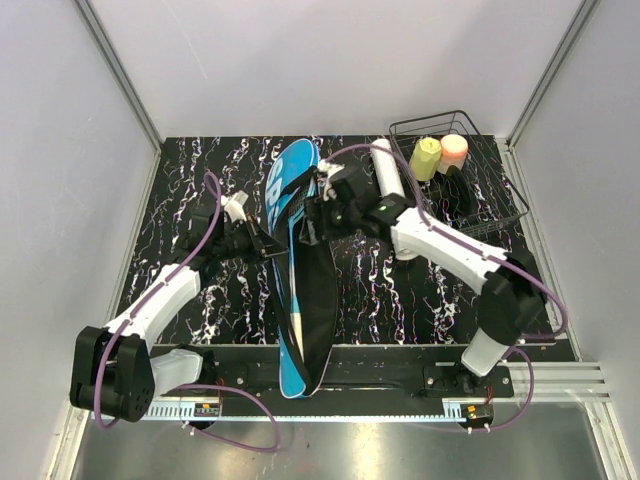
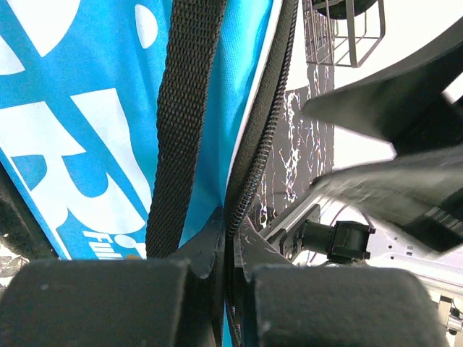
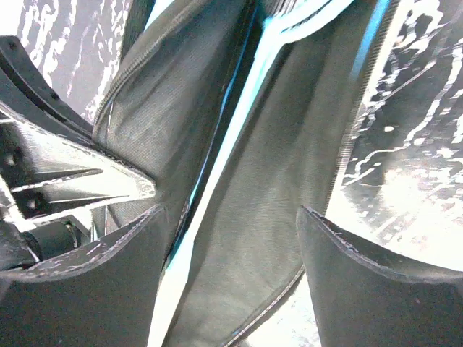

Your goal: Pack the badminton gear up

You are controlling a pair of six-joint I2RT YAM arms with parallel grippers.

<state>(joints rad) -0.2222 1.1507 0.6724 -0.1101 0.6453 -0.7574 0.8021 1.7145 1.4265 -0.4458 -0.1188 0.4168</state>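
At cover (image 1: 287,185) mid-table: left fingers (image 2: 108,303) clenched on zipper edge (image 2: 249,173); right fingers (image 3: 376,289) spread wide (straddling dark lining (image 3: 253,210)).

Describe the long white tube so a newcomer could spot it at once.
Find the black wire basket at the far right corner of the dark marbled table. Just left of it lies the long white tube. It is a plain white cylinder, unlike the flat blue racket-shaped cover further left and the yellow bottle and pink bottle inside the basket.
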